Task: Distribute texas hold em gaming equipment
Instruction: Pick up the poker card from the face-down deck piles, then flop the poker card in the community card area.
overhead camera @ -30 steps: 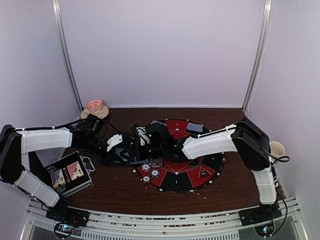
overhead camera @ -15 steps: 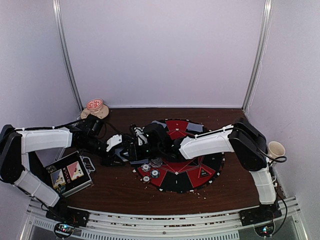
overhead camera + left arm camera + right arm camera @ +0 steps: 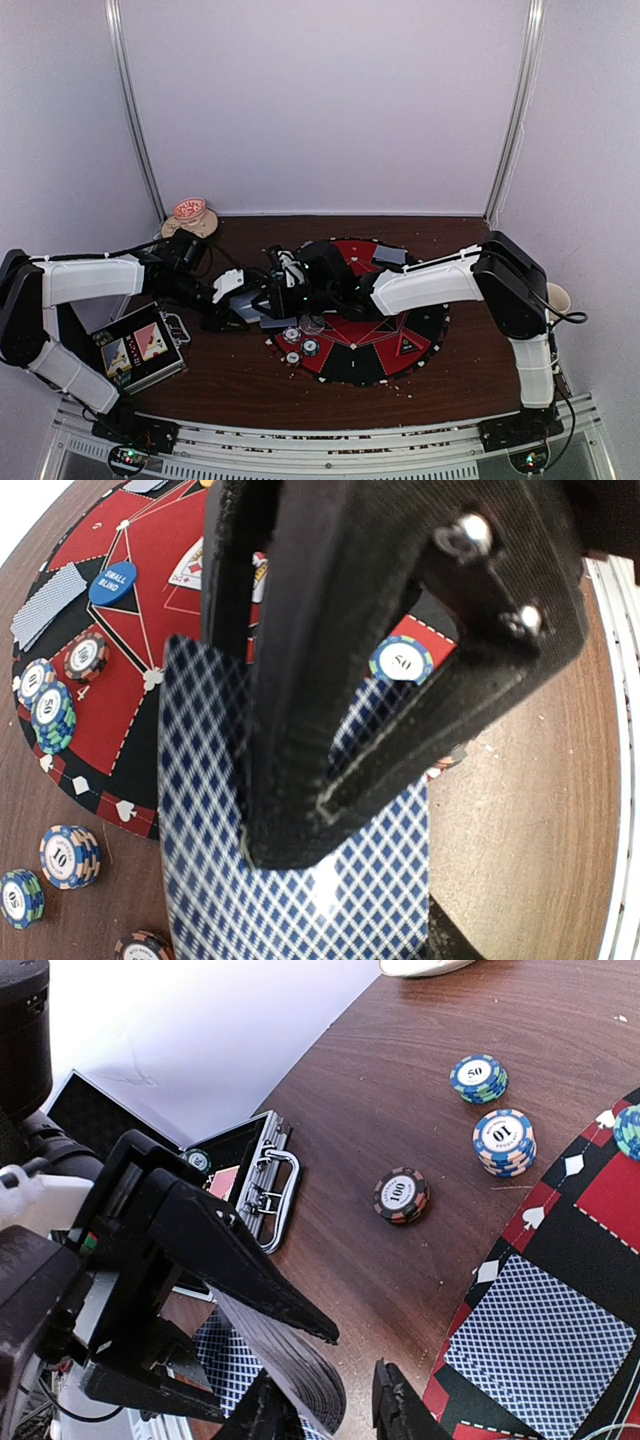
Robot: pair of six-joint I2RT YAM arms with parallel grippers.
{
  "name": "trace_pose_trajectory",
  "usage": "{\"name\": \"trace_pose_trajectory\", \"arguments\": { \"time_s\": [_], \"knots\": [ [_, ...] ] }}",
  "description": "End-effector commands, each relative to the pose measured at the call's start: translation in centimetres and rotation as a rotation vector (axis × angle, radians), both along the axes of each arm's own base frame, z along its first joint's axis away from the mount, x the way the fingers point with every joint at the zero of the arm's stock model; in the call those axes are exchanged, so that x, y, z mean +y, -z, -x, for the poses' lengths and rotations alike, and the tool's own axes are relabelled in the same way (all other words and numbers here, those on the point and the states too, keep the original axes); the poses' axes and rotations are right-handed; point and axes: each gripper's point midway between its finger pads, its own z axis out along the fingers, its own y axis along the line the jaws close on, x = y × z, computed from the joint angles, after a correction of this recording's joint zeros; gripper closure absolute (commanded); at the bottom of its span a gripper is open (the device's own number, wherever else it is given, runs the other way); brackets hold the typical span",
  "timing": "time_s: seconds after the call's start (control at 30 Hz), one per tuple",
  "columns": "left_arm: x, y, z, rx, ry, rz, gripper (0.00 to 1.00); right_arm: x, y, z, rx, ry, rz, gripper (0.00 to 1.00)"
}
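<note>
My left gripper (image 3: 238, 306) is shut on a deck of blue-checked playing cards (image 3: 220, 780), held over the left edge of the round red and black poker mat (image 3: 400, 345). My right gripper (image 3: 330, 1415) meets it from the right. Its jaws stand on either side of the deck's end (image 3: 305, 1370), with a gap showing on one side. Striped chip stacks (image 3: 505, 1142) and a single 100 chip (image 3: 402, 1195) lie on the wood beside the mat. More chips (image 3: 50, 715), a blue small blind button (image 3: 112, 582) and a dealt card (image 3: 545, 1345) lie on the mat.
The open metal case (image 3: 140, 345) lies at the front left, close to the left arm. A beige mug (image 3: 553, 298) stands at the right table edge behind the right arm. A beige dish-like thing (image 3: 190, 215) sits at the back left corner.
My right gripper's jaws have narrowed and shifted a little right at the deck's end. The left gripper and deck have stayed put.
</note>
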Motion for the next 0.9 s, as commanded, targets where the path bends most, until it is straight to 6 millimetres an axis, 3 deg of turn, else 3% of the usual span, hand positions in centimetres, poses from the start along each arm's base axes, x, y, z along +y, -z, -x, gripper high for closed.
{"name": "trace_pose_trajectory", "arguments": {
  "time_s": [0.0, 0.33, 0.5, 0.8, 0.87],
  "knots": [
    [-0.7, -1.1, 0.1, -0.019, 0.037, 0.046, 0.55, -0.3, -2.9, 0.3, 0.006, -0.039, -0.086, 0.72],
    [-0.7, -0.8, 0.1, -0.013, 0.037, 0.041, 0.55, -1.3, -5.1, 1.8, 0.004, -0.07, -0.152, 0.74],
    [-0.7, -0.9, 0.1, -0.015, 0.037, 0.043, 0.54, -1.3, -5.7, 2.2, 0.006, -0.088, -0.177, 0.86],
    [-0.7, -0.9, 0.1, -0.014, 0.036, 0.041, 0.55, -0.3, -4.2, 2.2, 0.031, -0.104, -0.16, 0.88],
    [-0.7, -0.9, 0.2, -0.014, 0.037, 0.042, 0.55, 0.0, -4.0, 2.3, 0.037, -0.111, -0.16, 0.92]
  ]
}}
